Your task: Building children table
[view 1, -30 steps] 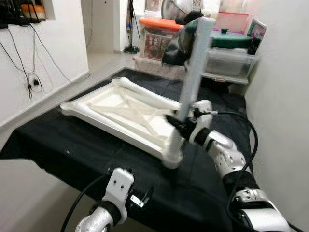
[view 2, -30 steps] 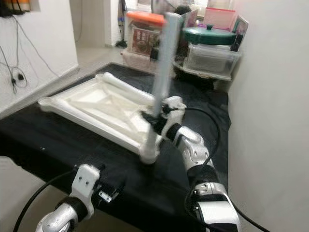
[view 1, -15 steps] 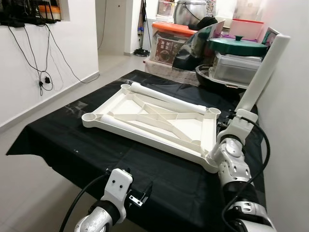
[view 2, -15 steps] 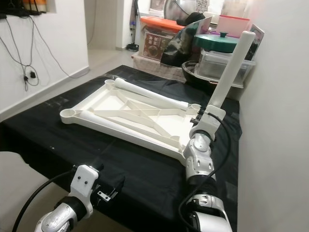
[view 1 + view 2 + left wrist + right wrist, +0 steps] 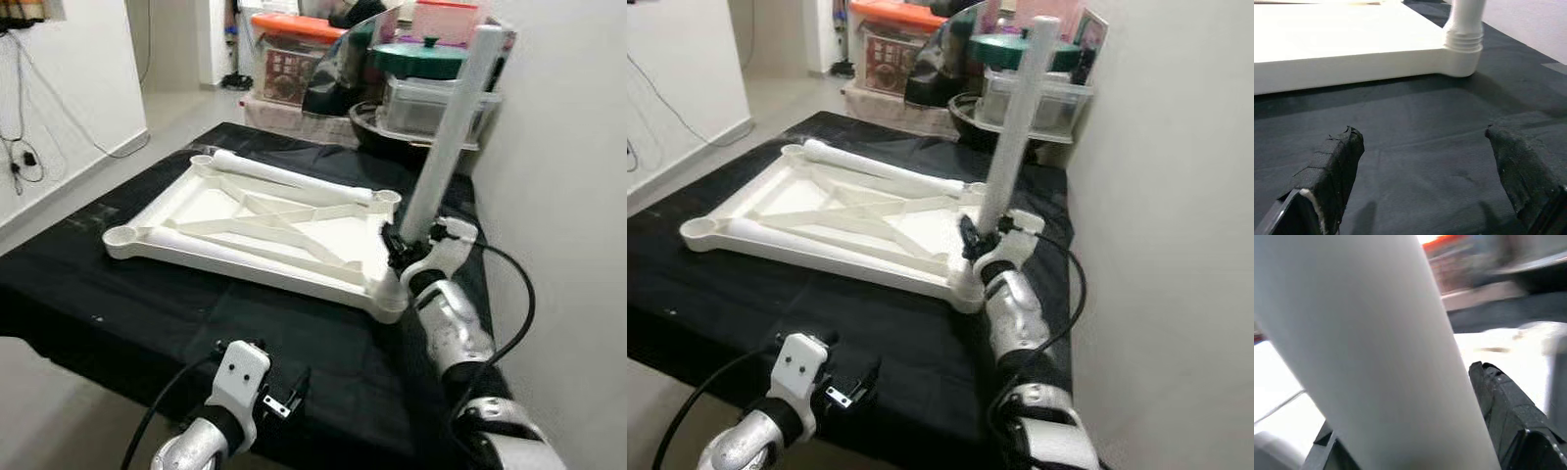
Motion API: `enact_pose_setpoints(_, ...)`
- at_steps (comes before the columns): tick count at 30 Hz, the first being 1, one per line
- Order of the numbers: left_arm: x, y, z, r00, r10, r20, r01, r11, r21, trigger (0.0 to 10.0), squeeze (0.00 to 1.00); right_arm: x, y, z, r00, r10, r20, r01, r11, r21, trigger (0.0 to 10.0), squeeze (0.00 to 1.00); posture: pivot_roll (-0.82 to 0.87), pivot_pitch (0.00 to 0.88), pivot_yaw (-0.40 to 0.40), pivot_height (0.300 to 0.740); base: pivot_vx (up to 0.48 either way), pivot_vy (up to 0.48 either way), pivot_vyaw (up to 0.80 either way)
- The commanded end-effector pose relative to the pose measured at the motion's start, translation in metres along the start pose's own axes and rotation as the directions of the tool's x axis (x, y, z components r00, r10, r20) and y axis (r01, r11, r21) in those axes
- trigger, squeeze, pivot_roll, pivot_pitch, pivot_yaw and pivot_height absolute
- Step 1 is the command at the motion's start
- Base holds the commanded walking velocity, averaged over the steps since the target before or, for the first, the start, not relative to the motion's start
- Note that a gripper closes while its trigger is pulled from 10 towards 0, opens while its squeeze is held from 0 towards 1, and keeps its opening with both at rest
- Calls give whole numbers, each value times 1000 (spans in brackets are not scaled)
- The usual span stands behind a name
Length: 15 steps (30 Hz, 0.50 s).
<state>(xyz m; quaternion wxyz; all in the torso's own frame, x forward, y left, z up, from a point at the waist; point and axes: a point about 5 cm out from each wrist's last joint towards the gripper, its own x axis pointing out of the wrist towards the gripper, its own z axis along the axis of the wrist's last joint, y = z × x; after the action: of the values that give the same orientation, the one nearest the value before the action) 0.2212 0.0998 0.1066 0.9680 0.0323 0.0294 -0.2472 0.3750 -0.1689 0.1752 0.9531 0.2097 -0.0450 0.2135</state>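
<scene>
The bench (image 5: 147, 323) is covered by a black cloth (image 5: 872, 333) that drapes over its near edge and hangs down at the corner on the robot's left. Directly on the cloth lies a white plastic tabletop (image 5: 260, 230), flipped underside up, with diagonal ribs crossing inside its raised rim and round leg sockets at its corners. It lies at an angle to the bench edge, across the middle of the bench. One white leg (image 5: 294, 178) lies flat along the tabletop's far edge. Another white leg (image 5: 446, 137) stands tilted at the tabletop's near right corner (image 5: 1462, 51), which rests on the cloth.
</scene>
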Motion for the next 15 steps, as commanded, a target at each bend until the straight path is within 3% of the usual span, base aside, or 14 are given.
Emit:
enact_pose_setpoints(1,1,-1,-2,1000,-4,-8,4,1000,-6,10000,0,-2,25,0,935,340,-100,-337,941,42,10000,0,214,0,-105,740,0,0,0)
enact_pose_setpoints(2,1,-1,-2,1000,-4,-7,4,1000,-6,10000,0,-5,29,-1,898,418,-139,-415,908,51,10000,0,214,0,-105,740,0,0,0)
enact_pose_setpoints(3,1,-1,-2,1000,-4,-7,4,1000,-6,10000,0,-5,29,-1,898,418,-139,-415,908,51,10000,0,214,0,-105,740,0,0,0)
enact_pose_setpoints(5,0,-1,-2,1000,-4,-8,4,1000,-5,10000,0,-16,39,-6,762,597,-252,-603,795,58,10000,0,218,0,-106,740,0,0,0)
enact_pose_setpoints(6,0,-1,-2,1000,-4,-8,4,1000,-5,10000,0,-16,39,-6,762,597,-252,-603,795,58,10000,0,218,0,-106,740,0,0,0)
enact_pose_setpoints(8,0,-1,-2,1000,-4,-8,4,1000,-5,10000,0,-23,45,-11,644,692,-327,-708,701,87,10000,0,218,0,-104,740,0,0,0)
enact_pose_setpoints(9,0,-1,-2,1000,-4,-8,4,1000,-5,10000,0,-23,45,-11,644,692,-327,-708,701,87,10000,0,218,0,-104,740,0,0,0)
enact_pose_setpoints(11,0,-1,-2,1000,-4,-9,4,1000,-5,10000,0,-24,51,-13,571,742,-350,-763,638,107,10000,0,219,0,-104,740,0,0,0)
enact_pose_setpoints(12,0,-1,-2,1000,-4,-9,4,1000,-5,10000,0,-24,51,-13,571,742,-350,-763,638,107,10000,0,219,0,-104,740,0,0,0)
enact_pose_setpoints(13,0,-1,-2,1000,-5,-10,4,1000,-5,10000,0,-21,56,-13,552,758,-346,-779,617,108,4353,0,220,0,-102,740,0,0,0)
enact_pose_setpoints(14,0,-1,-2,1000,-5,-10,4,1000,-5,10000,0,-21,56,-13,552,758,-346,-779,617,108,4353,0,220,0,-102,740,0,0,0)
enact_pose_setpoints(15,0,-1,-2,1000,-5,-11,5,1000,-4,10000,0,-11,58,-14,599,729,-330,-759,649,57,0,0,222,0,-105,740,0,0,0)
